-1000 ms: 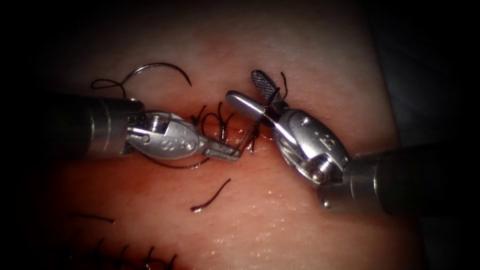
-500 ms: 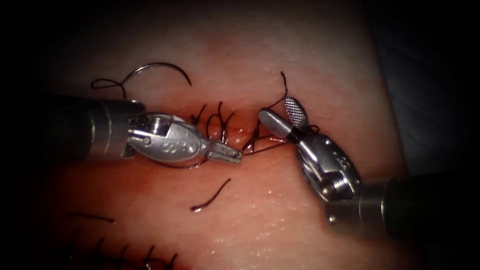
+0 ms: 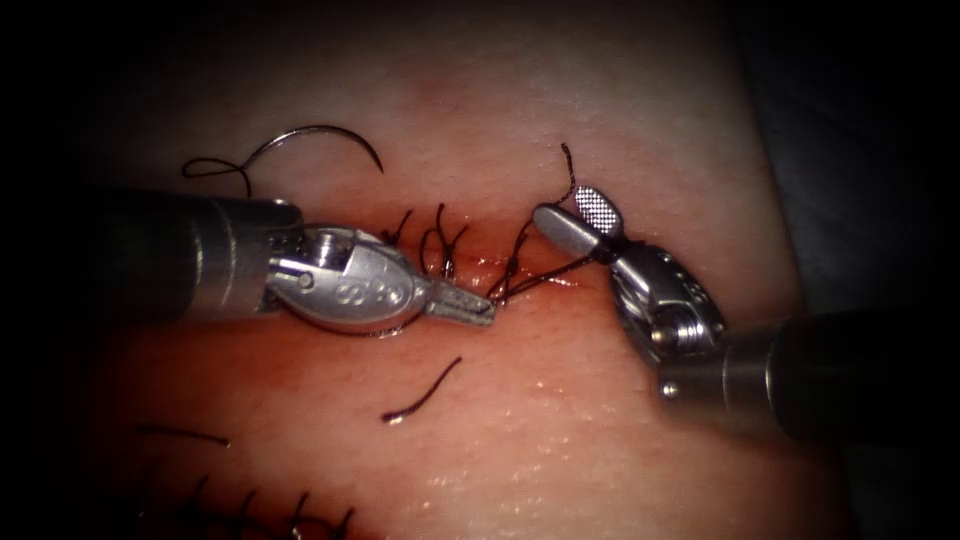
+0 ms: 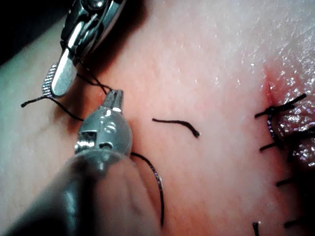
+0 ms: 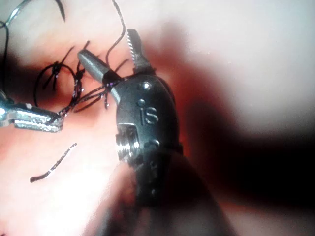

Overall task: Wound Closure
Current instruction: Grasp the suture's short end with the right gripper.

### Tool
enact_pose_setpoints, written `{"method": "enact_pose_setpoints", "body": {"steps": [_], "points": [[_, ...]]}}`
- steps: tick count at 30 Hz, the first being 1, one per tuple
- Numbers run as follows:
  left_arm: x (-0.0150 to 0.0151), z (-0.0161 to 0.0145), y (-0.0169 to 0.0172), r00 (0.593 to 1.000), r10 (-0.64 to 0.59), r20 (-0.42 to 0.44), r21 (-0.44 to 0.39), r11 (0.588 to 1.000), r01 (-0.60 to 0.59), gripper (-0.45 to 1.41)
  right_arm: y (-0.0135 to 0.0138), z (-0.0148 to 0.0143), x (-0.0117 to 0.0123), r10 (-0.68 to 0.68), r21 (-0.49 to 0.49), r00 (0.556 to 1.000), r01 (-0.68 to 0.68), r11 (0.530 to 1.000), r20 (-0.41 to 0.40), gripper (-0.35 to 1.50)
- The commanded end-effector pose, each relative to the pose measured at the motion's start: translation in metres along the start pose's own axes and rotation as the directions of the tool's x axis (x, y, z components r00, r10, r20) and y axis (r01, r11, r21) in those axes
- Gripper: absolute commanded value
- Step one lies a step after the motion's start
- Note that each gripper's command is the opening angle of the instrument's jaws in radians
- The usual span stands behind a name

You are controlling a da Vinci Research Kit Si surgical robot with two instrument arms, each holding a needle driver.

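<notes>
Since a second ago the right tool [image 3: 582, 213] has pulled back toward the right and down a bit, so the thread [image 3: 545, 274] that was draped over its jaws near the middle now runs out low and fairly straight from the knot area to the crotch of its jaws; the left tool [image 3: 478, 311] crept a little to the right too. The right tool's jaws are spread in a clear V with the thread sitting in the base of the V, not clamped that I can see. The left tool's jaws are closed down on the thread right at the cut [image 3: 470, 262], tip just beside the stitches. The needle [image 3: 318, 136] is lying free on the tissue [image 3: 560, 420], up and left of the cut, not in the tissue, neither tool on it, its tail curling just above the left shaft. A cut end [image 3: 422, 392] lies loose below the left tool, apart from both. Room-wise: lots of bare tissue below and above, but between the two tips it's tight, and the tissue edge drops off dark close behind the right tool. The left wrist view gives the left tool [image 4: 115, 98] pinched on thread and an older stitch row [image 4: 275, 128] well off to the side. The right wrist view shows the right tool [image 5: 110, 55] from behind, with thread [image 5: 93, 96] bunched at the jaw hinge.
</notes>
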Motion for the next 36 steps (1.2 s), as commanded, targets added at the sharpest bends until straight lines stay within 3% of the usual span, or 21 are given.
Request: {"method": "enact_pose_setpoints", "body": {"steps": [1, 10, 20, 22, 23, 24, 25, 30, 36], "points": [[-0.0004, 0.0007, -0.0002, 1.0, 0.002, 0.0, 0.0, 1.0, -0.002, -0.45, 0.0001, 0.0012, -0.0009, 0.01, 0.005, 1.0, -0.01, 1.0, 0.011, 0.91], [-0.0009, 0.0008, 0.0002, 1.0, 0.008, 0.0, -0.001, 1.0, -0.008, -0.45, -0.0001, 0.0027, -0.0009, 0.021, 0.006, 1.0, -0.021, 1.0, 0.011, 0.89], [-0.0011, 0.001, 0.0003, 1.0, 0.01, 0.001, -0.001, 1.0, -0.01, -0.45, -0.0006, 0.0024, -0.0005, 0.029, 0.011, 1.0, -0.029, 1.0, -0.011, 0.73], [-0.0011, 0.001, 0.0004, 1.0, 0.011, 0.001, -0.001, 1.0, -0.011, -0.45, -0.0006, 0.0024, -0.0005, 0.029, 0.01, 0.999, -0.029, 1.0, -0.012, 0.54], [-0.0011, 0.001, 0.0005, 1.0, 0.011, 0.002, -0.001, 1.0, -0.011, -0.45, -0.0006, 0.0023, -0.0006, 0.029, 0.012, 0.999, -0.029, 1.0, -0.015, 0.29], [-0.0011, 0.0011, 0.0005, 1.0, 0.012, 0.002, -0.001, 1.0, -0.012, -0.45, -0.0006, 0.0023, -0.0006, 0.029, 0.009, 1.0, -0.028, 1.0, -0.014, -0.26], [-0.0011, 0.0011, 0.0006, 1.0, 0.013, 0.003, -0.001, 1.0, -0.013, -0.45, -0.0006, 0.0022, -0.0007, 0.026, 0.001, 1.0, -0.026, 1.0, -0.006, -0.35], [-0.0013, 0.0007, 0.0006, 1.0, 0.007, -0.002, -0.004, 1.0, -0.007, -0.45, -0.0007, 0.0016, -0.001, 0.024, -0.049, 1.0, -0.024, 0.999, -0.011, -0.35], [-0.0023, -0.0012, -0.0014, 1.0, -0.026, 0.004, 0.003, 1.0, 0.026, -0.45, -0.0012, 0.0008, -0.0011, 0.025, -0.039, 1.0, -0.026, 0.999, -0.016, -0.35]]}}
